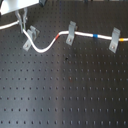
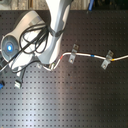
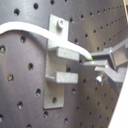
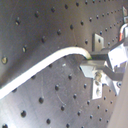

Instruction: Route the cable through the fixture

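Observation:
The white cable (image 1: 44, 48) runs across the black board, with a red-orange band (image 1: 60, 36), a blue band and a yellow band (image 1: 95, 36). At the first exterior view's upper left it meets the left grey fixture (image 1: 31, 34). My gripper (image 1: 22, 26) hangs right beside that fixture and is shut on the cable. In the first wrist view the cable (image 3: 30, 28) crosses the top of the fixture (image 3: 56, 65) and ends between the fingers of my gripper (image 3: 95, 61). In the second wrist view the cable (image 4: 45, 67) curves into my gripper (image 4: 95, 61). The cable does not sit inside the clip.
Two more grey clip brackets stand in line: a middle one (image 1: 71, 33) and a right one (image 1: 115, 41), both with the cable passing at them. In the second exterior view the arm (image 2: 35, 35) covers the board's left part. The perforated board (image 1: 65, 90) fills the view.

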